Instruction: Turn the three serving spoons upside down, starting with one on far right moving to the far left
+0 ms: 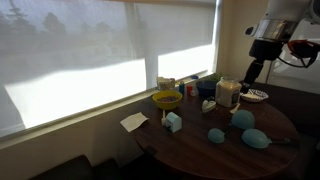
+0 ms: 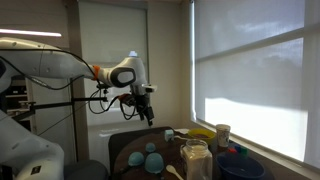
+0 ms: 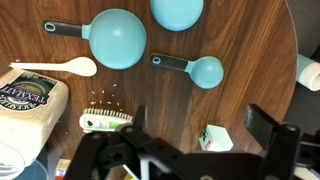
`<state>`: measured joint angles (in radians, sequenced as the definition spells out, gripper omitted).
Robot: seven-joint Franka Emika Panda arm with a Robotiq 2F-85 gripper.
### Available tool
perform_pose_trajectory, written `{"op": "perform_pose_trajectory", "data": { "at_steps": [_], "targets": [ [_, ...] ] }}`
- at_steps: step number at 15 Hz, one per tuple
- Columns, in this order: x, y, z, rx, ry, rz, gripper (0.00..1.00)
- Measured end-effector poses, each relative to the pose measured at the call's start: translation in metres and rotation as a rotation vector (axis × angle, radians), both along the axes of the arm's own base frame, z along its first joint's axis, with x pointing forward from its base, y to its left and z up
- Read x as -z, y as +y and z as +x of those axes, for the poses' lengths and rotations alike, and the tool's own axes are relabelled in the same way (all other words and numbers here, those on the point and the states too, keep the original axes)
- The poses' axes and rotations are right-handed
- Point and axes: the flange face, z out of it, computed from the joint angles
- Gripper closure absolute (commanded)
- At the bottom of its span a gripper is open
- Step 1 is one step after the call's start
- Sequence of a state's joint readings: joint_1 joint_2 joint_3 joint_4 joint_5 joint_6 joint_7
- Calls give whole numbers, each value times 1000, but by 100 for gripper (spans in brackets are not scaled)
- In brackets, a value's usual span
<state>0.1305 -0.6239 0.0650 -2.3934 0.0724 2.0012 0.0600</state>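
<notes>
Pincer gaping wide, empty, above the table.
I count three serving spoons at twelve o'clock; one white spoon and one rice jar at nine; one brush closest in.

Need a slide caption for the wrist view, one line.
Wrist view: open claw hovers above a dark wooden table with three teal serving spoons, a white spoon and a scrub brush.
</notes>
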Motion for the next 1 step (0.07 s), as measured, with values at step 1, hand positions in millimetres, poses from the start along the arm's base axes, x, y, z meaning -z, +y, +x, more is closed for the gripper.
{"op": "perform_pose_trajectory", "data": {
  "at_steps": [1],
  "targets": [
    [1, 0, 0, 1, 2, 1, 0]
  ]
}}
